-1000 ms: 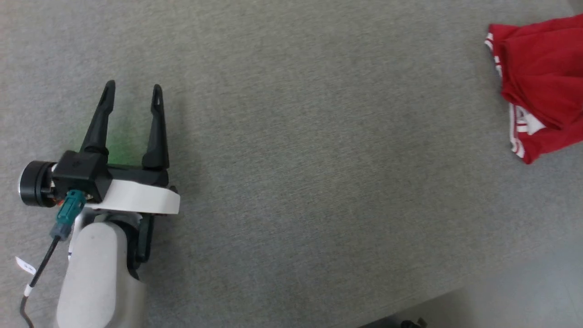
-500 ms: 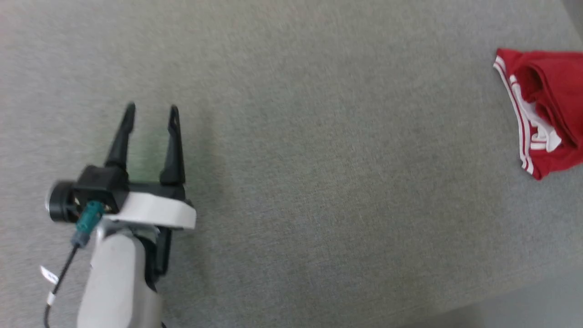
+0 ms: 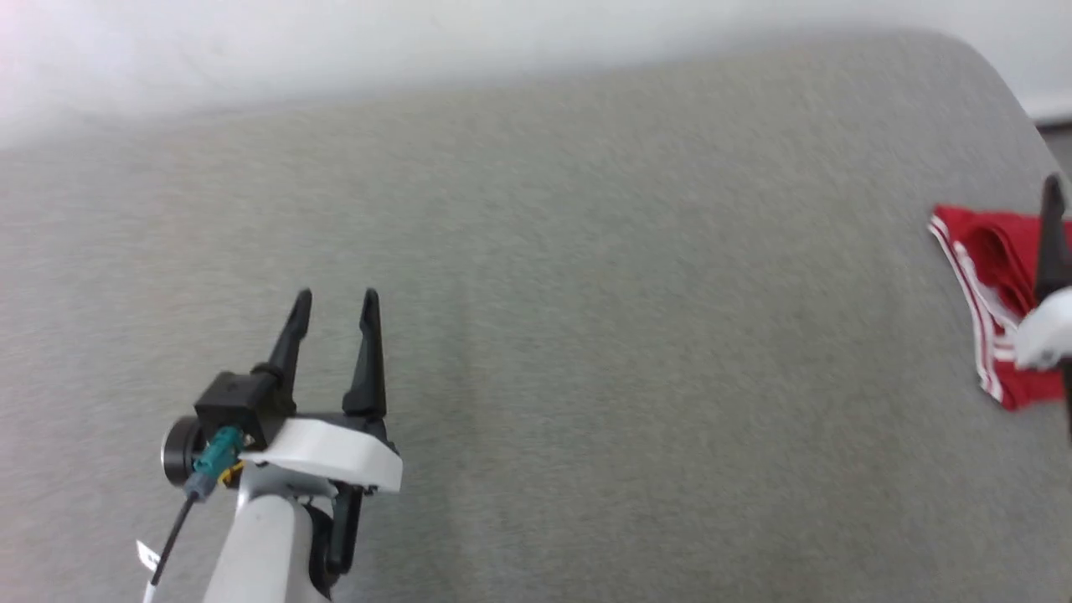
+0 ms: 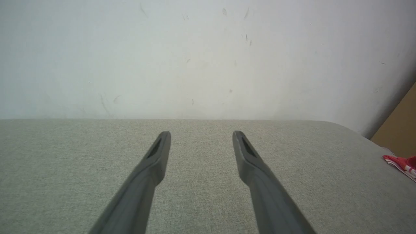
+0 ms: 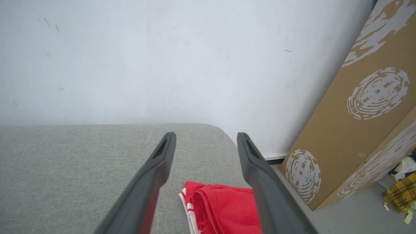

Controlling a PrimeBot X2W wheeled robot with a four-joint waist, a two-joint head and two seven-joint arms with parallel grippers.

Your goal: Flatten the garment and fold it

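Left gripper (image 3: 337, 295) hovers with its two dark fingers spread and empty over the bare grey fabric surface (image 3: 628, 293). It is well apart from the garment (image 3: 988, 251), a red bundle with red-and-white striped trim lying bunched at the surface's far right, near its rounded corner. Right gripper (image 5: 206, 136), its fingers likewise spread and pinching nothing, hangs over that bundle. In the right wrist view the red cloth lies below and between the two fingers, and the right-hand finger crosses in front of the cloth's edge. Neither finger touches the fabric. In the head view one dark finger and the pale wrist casing (image 3: 1043, 335) of the right arm cover part of the garment at the frame's edge. A scuffed white wall (image 4: 208, 48) rises directly behind the surface. Beside the corner a tall brown cardboard box (image 5: 357, 130) printed with white round patterns stands on the grey floor (image 5: 357, 221), with yellow plaid cloth (image 5: 398, 193) near its foot.
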